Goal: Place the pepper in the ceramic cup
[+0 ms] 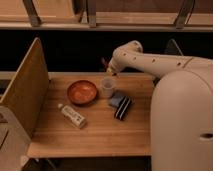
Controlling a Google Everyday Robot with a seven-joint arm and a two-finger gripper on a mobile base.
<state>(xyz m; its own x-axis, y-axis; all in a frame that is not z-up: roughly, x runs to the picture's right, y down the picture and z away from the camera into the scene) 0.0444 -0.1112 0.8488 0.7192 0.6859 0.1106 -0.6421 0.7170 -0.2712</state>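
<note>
A small, dark red, elongated pepper (105, 63) is seen clamped in the two-finger gripper (110, 71) near the centre of the frame, slanted upward, and the small off-white ceramic cup (107, 86) is set just below it, upright on the wooden table (100, 137).

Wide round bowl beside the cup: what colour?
Orange-brown bowl, camera view; gripper hovers above small off-white ceramic cup.

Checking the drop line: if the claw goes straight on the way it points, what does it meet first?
Probably the ceramic cup: the claw hangs just above its rim, pointing down. Depth is unclear; it may be slightly behind the cup and reach the table instead.
</note>
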